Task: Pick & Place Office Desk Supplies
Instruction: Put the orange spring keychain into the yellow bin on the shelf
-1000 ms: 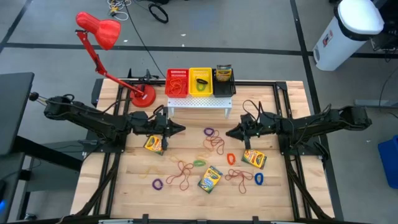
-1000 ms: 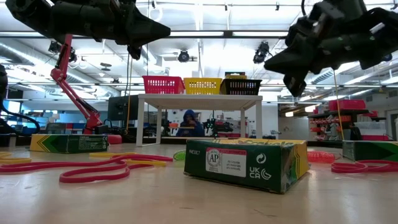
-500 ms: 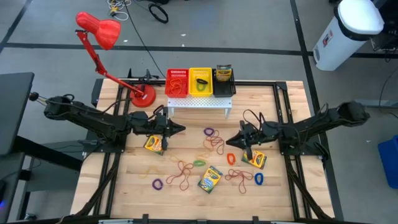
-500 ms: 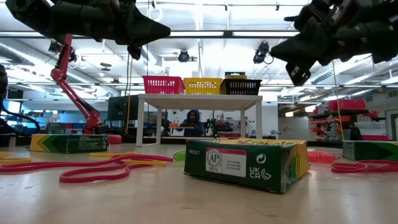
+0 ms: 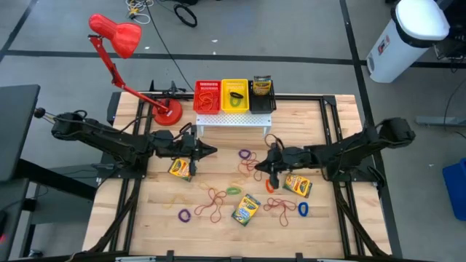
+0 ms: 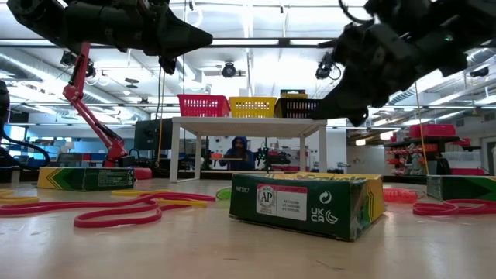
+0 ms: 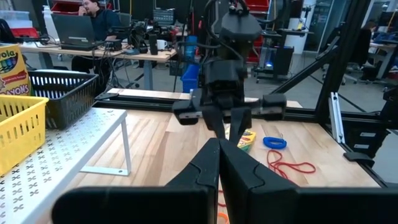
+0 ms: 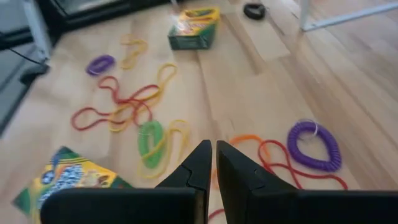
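Three yellow-and-green crayon boxes lie flat on the table (image 5: 180,168) (image 5: 246,209) (image 5: 298,185), and a fourth stands in the black basket (image 5: 262,86). Loose rubber bands lie scattered mid-table: purple (image 5: 245,154), red-orange (image 5: 251,169), green (image 5: 233,191), blue (image 5: 303,209). My right gripper (image 5: 256,166) is shut and empty. It slants down above the orange band (image 8: 249,142), between the green band (image 8: 150,138) and the purple band (image 8: 316,146). My left gripper (image 5: 215,151) waits level and shut, above the table beside the left crayon box.
A white perforated rack (image 5: 233,118) at the far edge carries a red basket (image 5: 207,96), a yellow basket (image 5: 234,94) and a black basket (image 5: 263,102). A red desk lamp stands on its base (image 5: 169,113) at the far left. Bare wood shows along the near edge.
My right gripper has moved toward the table's left and a little toward the near edge. It has sunk, tipped its fingers downward and rolled. It now hangs over the bands in the middle and has stayed shut.
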`<state>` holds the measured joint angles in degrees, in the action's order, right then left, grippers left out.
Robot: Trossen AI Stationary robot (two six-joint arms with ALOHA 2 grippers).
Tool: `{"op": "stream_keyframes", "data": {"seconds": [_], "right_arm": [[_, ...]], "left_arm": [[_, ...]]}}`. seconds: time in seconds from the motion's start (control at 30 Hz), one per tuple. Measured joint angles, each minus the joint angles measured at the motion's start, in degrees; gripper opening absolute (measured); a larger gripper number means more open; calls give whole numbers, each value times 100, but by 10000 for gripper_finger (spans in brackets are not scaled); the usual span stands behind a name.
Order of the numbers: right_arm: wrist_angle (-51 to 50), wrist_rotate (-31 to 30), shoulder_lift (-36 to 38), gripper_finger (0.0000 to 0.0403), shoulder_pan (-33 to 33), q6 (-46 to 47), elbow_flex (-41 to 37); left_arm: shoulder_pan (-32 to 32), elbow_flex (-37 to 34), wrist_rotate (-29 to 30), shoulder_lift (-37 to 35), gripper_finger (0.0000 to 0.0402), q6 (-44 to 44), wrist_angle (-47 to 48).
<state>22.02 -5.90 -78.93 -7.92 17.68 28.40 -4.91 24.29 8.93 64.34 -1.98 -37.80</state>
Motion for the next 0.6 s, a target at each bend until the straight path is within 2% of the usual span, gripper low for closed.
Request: {"op": "stream_keyframes", "data": {"seconds": [0.27, 0.4, 0.6], "right_arm": [[-402, -648, -245, 33, -310, -75, 245], [-1022, -886, -342, 34, -491, -166, 605], [-2261, -1107, -574, 83, -701, -113, 1066]], "left_arm": [[2, 0, 2, 0, 12, 0, 2], [2, 0, 2, 0, 12, 0, 4], [2, 0, 0, 0, 12, 0, -9]]}}
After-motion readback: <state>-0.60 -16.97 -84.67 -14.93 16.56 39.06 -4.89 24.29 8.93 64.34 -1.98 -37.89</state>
